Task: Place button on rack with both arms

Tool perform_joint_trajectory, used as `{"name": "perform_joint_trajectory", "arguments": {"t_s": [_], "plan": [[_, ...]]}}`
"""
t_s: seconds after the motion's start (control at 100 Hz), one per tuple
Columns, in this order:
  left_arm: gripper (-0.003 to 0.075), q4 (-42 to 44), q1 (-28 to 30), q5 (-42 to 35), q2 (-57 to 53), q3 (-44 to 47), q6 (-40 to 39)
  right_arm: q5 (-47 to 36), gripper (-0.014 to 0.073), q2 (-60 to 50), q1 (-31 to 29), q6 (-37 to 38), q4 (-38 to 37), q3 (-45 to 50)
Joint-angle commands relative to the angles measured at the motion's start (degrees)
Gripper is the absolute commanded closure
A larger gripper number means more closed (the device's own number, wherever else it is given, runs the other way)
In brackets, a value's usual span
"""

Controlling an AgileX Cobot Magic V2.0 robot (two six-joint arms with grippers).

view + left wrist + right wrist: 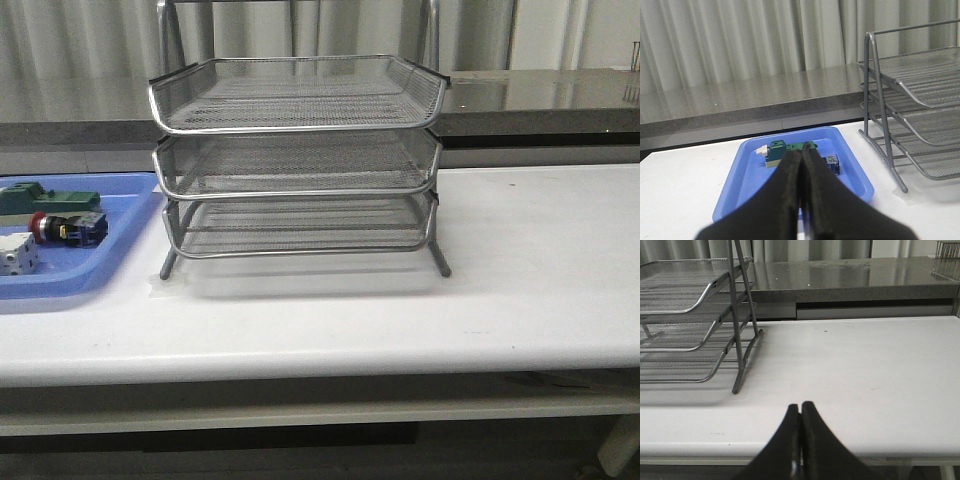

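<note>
The button [66,228], with a red cap and a blue-black block, lies on its side in the blue tray [110,262] at the table's left. In the left wrist view only its blue block [832,162] shows past the fingers. The three-tier silver wire rack [298,160] stands mid-table and also shows in the left wrist view [920,110] and the right wrist view [685,315]. My left gripper [801,152] is shut and empty, held in front of the tray. My right gripper [800,406] is shut and empty, over the table's front edge to the right of the rack. Neither arm shows in the front view.
In the blue tray [755,180] lie a green block [45,200], also seen from the left wrist [790,150], and a white cube-like block [18,255]. A grey counter [540,95] runs behind the table. White tabletop [540,250] lies right of the rack.
</note>
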Motion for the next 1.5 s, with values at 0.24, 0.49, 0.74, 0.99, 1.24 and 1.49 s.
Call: {"name": "perform_joint_trajectory", "arguments": {"t_s": [0.24,0.49,0.74,0.99,1.24,1.49], "plan": [[0.0741,-0.41,0.04,-4.68,-1.84,3.16,-0.64,-11.95,0.0653,-1.06,0.07,-0.17,0.59,-2.81],[0.0741,-0.41,0.04,-4.68,-1.84,3.16,-0.64,3.51,0.0653,6.63,0.07,-0.17,3.01,-16.6],[0.0741,-0.41,0.04,-4.68,-1.84,3.16,-0.64,21.36,0.0653,24.71,0.07,-0.17,6.78,-33.76],[0.0741,-0.41,0.04,-4.68,-1.84,3.16,-0.64,23.76,0.0653,42.18,0.07,-0.17,17.22,-43.36],[0.0741,-0.41,0.04,-4.68,-1.84,3.16,-0.64,20.91,0.0653,54.41,0.07,-0.17,25.53,-44.23],[0.0741,-0.41,0.04,-4.68,-1.84,3.16,-0.64,20.39,0.0627,64.4,0.33,-2.41,34.62,-44.23]]}}
